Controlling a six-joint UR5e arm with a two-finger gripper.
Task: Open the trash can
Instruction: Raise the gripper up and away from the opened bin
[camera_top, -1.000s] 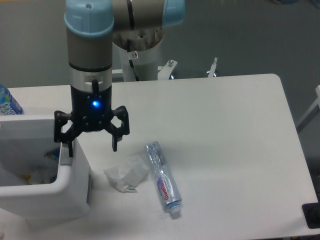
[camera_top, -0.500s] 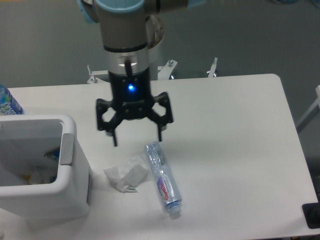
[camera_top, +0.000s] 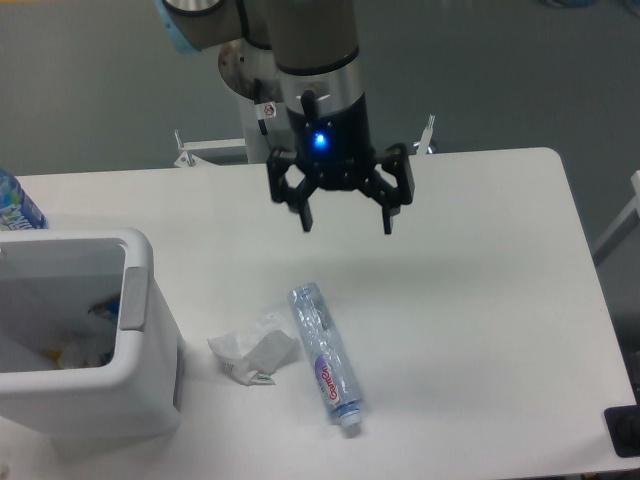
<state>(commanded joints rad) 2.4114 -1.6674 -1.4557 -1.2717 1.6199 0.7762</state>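
The trash can (camera_top: 90, 340) sits at the table's left front corner, its top open so that the inside shows, with scraps of litter lying at the bottom. Its grey push tab (camera_top: 133, 298) lies along the right rim, and the bin has not shifted from where it stood a second ago.

What has changed is the arm. A second ago the gripper (camera_top: 346, 222) hung right at the bin's right wall, one finger touching or just beside the grey tab; half a second ago it was over the table between the bin and the bottle. Now it hovers well apart from the bin, over the middle of the table (camera_top: 480, 300) toward the far edge, and higher in view. Its two black fingers are spread wide with nothing between them, as in both earlier frames. A blue light (camera_top: 320, 140) glows on the gripper body.

Just right of the bin lies a crumpled white wrapper (camera_top: 255, 348), and beside it a clear plastic bottle (camera_top: 325, 355) rests on its side, cap toward the front edge. Neither has moved. The bottle's label is purple and red with white lettering, too small to read with certainty. At the far left edge a second bottle (camera_top: 15, 205) with a blue label pokes into view behind the bin; its print is unreadable.
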